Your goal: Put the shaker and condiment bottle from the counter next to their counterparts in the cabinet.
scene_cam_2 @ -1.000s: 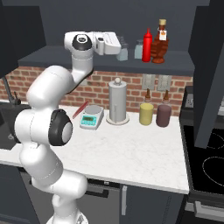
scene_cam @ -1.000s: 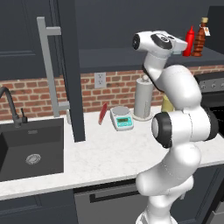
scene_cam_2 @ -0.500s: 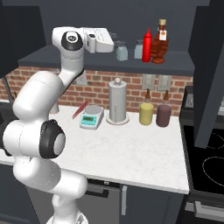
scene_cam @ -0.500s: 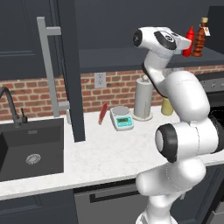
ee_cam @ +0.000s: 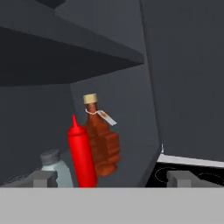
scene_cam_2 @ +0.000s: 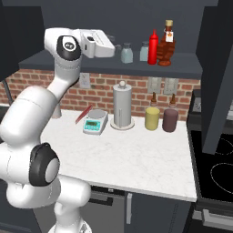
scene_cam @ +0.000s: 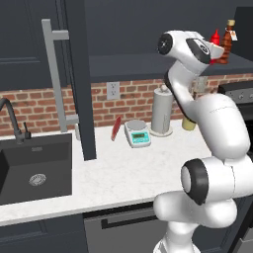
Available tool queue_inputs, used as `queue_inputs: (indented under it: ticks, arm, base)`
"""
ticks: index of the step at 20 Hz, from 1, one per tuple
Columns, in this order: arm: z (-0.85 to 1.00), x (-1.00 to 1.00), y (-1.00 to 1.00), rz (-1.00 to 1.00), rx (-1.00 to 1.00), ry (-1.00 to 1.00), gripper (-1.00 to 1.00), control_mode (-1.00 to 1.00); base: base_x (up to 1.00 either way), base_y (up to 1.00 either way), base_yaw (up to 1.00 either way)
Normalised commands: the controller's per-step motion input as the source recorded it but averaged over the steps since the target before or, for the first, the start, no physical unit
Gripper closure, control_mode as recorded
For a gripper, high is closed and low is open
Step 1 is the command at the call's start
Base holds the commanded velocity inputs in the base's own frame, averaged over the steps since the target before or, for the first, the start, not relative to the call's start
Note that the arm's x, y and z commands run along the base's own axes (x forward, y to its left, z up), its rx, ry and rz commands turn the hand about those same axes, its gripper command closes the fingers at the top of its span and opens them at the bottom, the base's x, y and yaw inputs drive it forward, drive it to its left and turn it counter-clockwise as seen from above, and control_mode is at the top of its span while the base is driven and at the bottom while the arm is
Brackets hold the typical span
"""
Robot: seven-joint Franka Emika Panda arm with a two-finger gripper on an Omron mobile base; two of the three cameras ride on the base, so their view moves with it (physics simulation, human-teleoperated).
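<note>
Right base view shows the cabinet (scene_cam_2: 113,61) shelf with four things in a row: two shakers, a left shaker (scene_cam_2: 127,53) and a right shaker (scene_cam_2: 144,51), then the red bottle (scene_cam_2: 154,47), then the condiment bottle (scene_cam_2: 167,44) standing upright at the right end, touching or just beside the red one. The gripper (scene_cam_2: 113,47) hangs level with the shelf, just left of the left shaker, holding nothing; its fingers are hard to make out from this side. Hand view shows both finger tips (ee_cam: 43,178) far apart at the bottom edge, so the claw stands spread and empty, looking at one shaker (ee_cam: 56,168), the red bottle (ee_cam: 82,153) and the condiment bottle (ee_cam: 103,140) with its white tag, all upright. Below, the counter (scene_cam_2: 127,157) carries a paper towel holder (scene_cam_2: 122,105), a scale (scene_cam_2: 94,123), a yellow canister (scene_cam_2: 152,118) and a maroon canister (scene_cam_2: 170,120). Left base view shows the open cabinet door (scene_cam: 79,74) with its bar handle (scene_cam: 54,79) and the sink (scene_cam: 34,165).
</note>
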Motion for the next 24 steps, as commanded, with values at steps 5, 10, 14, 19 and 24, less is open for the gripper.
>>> queue_inputs:
  ticks: [5,10,14,19,24]
  arm:
    - [0.00,-0.50,0.00,0.08,0.05,0.00,-1.00,-1.00]
    - [0.00,-0.55,0.00,0.07,0.06,0.00,-1.00,-1.00]
    - [0.00,-0.66,0.00,0.05,0.10,0.00,-1.00,-1.00]
    - [0.00,-0.68,0.00,0.04,0.11,0.04,-1.00,-1.00]
    - [0.00,-0.73,0.02,0.05,0.09,0.07,-1.00,-1.00]
  base:
    - [0.00,0.00,0.00]
    - [0.00,0.00,0.00]
    - [0.00,0.00,0.00]
    - [0.00,0.00,0.00]
    - [0.00,0.00,0.00]
